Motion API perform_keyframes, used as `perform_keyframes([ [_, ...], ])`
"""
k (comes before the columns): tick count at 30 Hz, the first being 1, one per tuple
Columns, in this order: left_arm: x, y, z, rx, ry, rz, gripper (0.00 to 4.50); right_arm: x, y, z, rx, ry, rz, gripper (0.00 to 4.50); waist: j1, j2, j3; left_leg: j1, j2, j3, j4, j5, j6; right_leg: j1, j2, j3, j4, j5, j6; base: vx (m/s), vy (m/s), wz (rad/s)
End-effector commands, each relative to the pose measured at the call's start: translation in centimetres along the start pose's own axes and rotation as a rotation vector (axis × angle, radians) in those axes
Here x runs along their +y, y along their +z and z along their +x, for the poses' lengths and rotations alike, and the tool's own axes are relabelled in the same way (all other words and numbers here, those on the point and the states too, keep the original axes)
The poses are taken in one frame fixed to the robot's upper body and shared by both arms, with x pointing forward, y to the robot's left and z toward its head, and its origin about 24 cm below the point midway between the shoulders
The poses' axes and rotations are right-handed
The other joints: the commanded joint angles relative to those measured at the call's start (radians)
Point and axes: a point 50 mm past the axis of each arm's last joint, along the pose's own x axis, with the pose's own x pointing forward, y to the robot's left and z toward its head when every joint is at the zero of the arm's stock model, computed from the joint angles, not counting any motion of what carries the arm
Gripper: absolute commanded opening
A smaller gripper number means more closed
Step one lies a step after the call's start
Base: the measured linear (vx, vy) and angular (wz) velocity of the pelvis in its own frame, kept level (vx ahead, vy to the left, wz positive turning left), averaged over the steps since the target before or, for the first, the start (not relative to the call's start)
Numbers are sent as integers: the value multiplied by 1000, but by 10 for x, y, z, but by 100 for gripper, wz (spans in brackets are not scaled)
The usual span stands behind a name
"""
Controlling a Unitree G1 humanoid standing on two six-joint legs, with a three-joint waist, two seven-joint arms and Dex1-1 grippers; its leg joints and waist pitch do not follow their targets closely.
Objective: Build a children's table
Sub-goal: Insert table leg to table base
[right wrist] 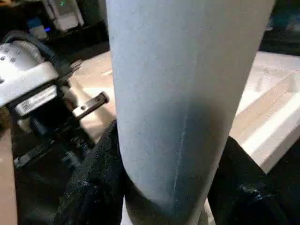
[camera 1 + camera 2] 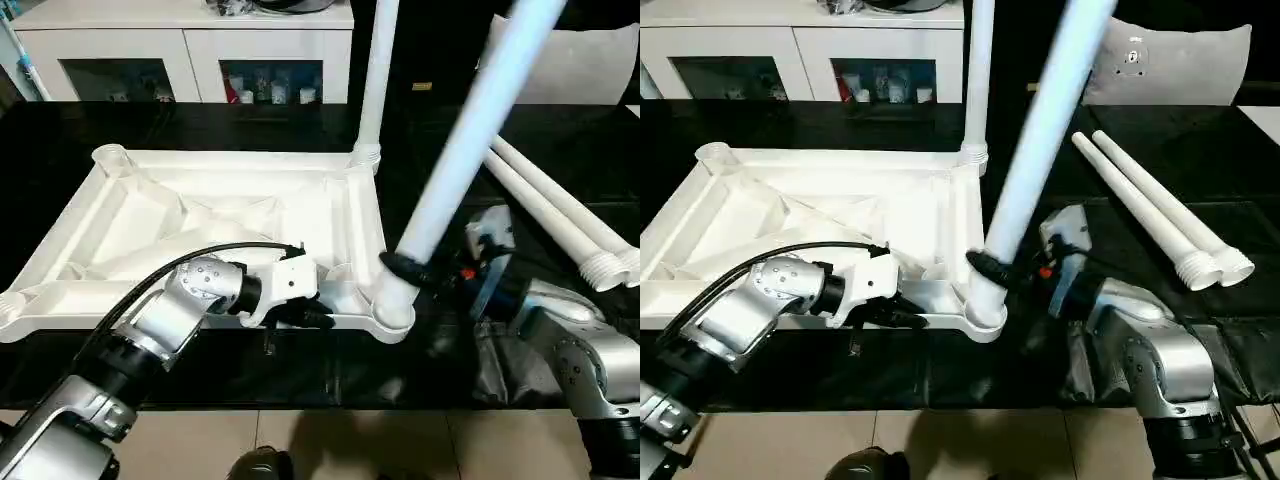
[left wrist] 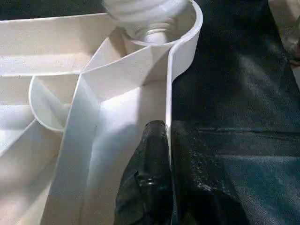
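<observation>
"What's on the bench [image 2: 200, 130] right now?"

"Biggest first: the table top [image 2: 200, 220] lies upside down on the black cover, ribs up. One leg [image 2: 375, 80] stands upright in the far right corner socket. Two spare legs [image 2: 560, 215] lie side by side on the cover off to my right, collars toward me."

"And the leg you're working on?"

"That's the tilted leg [image 2: 470, 140]. Its lower end sits in the near right socket [image 2: 393, 310], and its long axis leans up and away to my right, so it isn't square to the top yet. My right hand [image 2: 410, 268] is pinching it low down, just above the collar, one finger on each side."

"What about your other hand?"

"My left hand [image 3: 161, 168] is pressed onto the near rim [image 3: 169, 93] of the top, one finger inside the wall and one outside, just beside that same socket, holding the top steady."

"So what does the next move depend on?"

"I judge it's the lean. The right hand is the one on the leg, so it should bring the leg upright over the socket before any twisting, or the thread may cross."
</observation>
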Motion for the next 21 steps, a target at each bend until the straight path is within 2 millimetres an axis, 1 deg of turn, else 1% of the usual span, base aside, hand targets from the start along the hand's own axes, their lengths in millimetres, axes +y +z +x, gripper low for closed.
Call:
perform_keyframes([
  [1,10,-6,-3,16,100,-66,2,-3,8,3,-3,-14,-47,188,1,-9,-75,51,97,-58,-91,-347,-71,9,-110,52,-89,-339,-193,0,0,0],
  [2,14,-5,-3,4,134,-87,0,-6,9,4,-4,-32,-53,188,-1,-12,-73,52,96,-58,-90,-355,-73,8,-110,52,-89,-349,-197,0,0,0],
  [4,17,-3,-3,-5,151,-78,0,-14,11,7,-6,-72,-64,188,-2,-13,-73,53,94,-61,-86,-367,-77,8,-117,50,-94,-383,-192,0,0,0],
  [5,17,-3,-3,-5,148,-75,0,-14,11,7,-6,-73,-65,188,-5,-15,-73,48,93,-63,-88,-363,-75,13,-116,49,-93,-382,-188,0,0,0],
  [6,16,-3,-3,-10,133,-66,0,-15,11,7,-3,-71,-69,188,-6,-14,-74,43,95,-63,-93,-353,-70,17,-114,47,-91,-370,-178,0,0,0],
  [7,14,-2,-3,-14,111,-57,0,-14,11,9,5,-55,-71,188,-8,-17,-69,43,95,-62,-95,-357,-68,12,-112,47,-93,-368,-175,0,0,0],
  [8,12,-1,-2,-20,80,-42,0,-13,11,10,18,-29,-73,188,-9,-16,-73,49,96,-59,-94,-353,-63,10,-111,49,-91,-333,-185,0,0,0],
  [10,10,-1,-2,-20,66,-39,0,-12,10,11,25,-18,-74,188,-8,-17,-73,49,95,-57,-92,-338,-53,12,-111,50,-91,-306,-194,0,0,0],
  [11,9,-1,-2,-17,50,-26,0,-11,8,14,48,3,-71,188,-7,-18,-74,46,96,-54,-91,-303,-36,15,-112,51,-87,-267,-203,0,0,0],
  [13,11,-1,-2,-19,54,-28,0,-11,5,16,81,15,-79,187,-5,-18,-76,45,95,-52,-89,-272,-23,17,-110,49,-83,-227,-217,0,0,0],
  [14,12,0,-2,-20,57,-26,0,-12,2,17,96,12,-89,187,-4,-18,-75,44,95,-50,-89,-264,-18,17,-109,49,-82,-219,-221,0,0,0],
  [16,12,0,-2,-21,57,-25,0,-13,2,17,99,6,-93,187,-3,-17,-75,46,96,-50,-89,-270,-19,16,-107,48,-82,-227,-221,0,0,0],
  [20,12,0,-4,-21,41,-10,0,-16,-2,18,127,-3,-94,187,-4,-18,-70,49,97,-52,-92,-312,-35,15,-110,50,-88,-289,-212,0,0,0],
  [21,12,0,-4,-21,40,-9,0,-17,-4,18,132,-6,-93,187,-6,-23,-66,50,96,-53,-93,-331,-38,11,-111,51,-92,-321,-206,0,0,0],
])
